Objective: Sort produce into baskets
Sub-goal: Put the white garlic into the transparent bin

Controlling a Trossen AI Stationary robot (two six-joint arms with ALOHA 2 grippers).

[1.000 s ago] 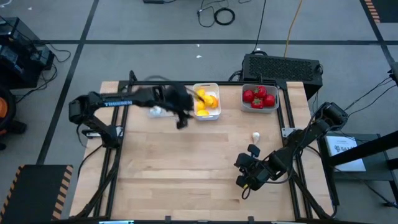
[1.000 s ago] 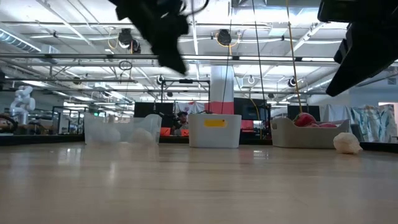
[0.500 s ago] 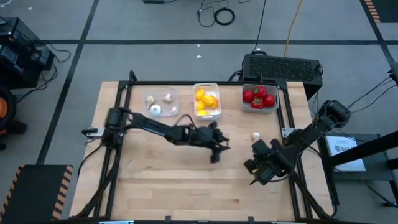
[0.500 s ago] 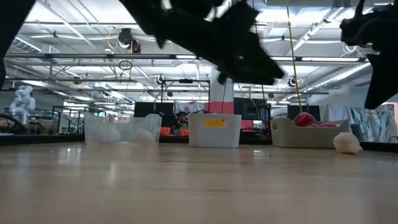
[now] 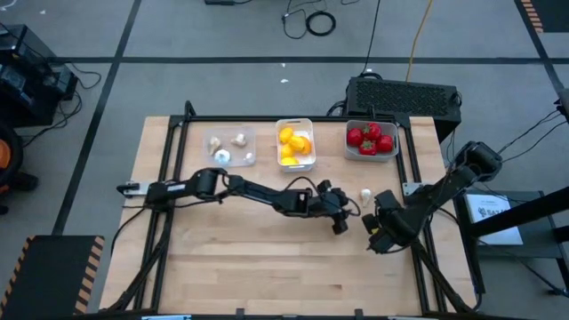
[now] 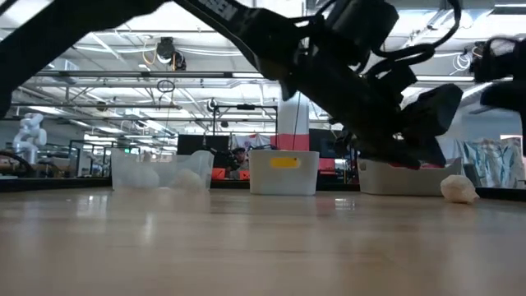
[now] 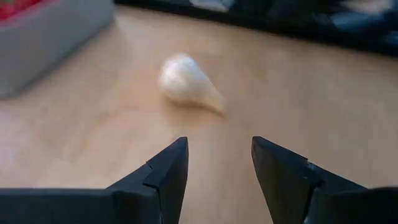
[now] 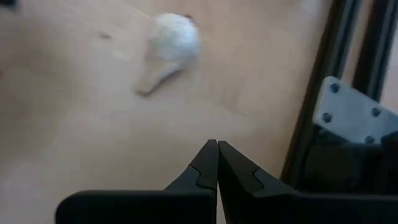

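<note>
Since reaching across from the trays, left gripper [image 7: 217,163], jaws apart, faces the last loose garlic [image 5: 365,194]; right gripper [image 8: 217,163] closed nearby.

Both my arms are dark, near black, built from slim jointed links with thin black cables looping off them. White lettering runs along the left arm's upper link in the low view, I think a brand name, too cut off to read. Left gripper [image 7: 217,168] has two black wedge-shaped fingers [image 7: 166,171] with stepped inner faces. Right gripper [image 8: 217,167] has the same black tapered fingers [image 8: 202,171], notched along their inner edges.
</note>
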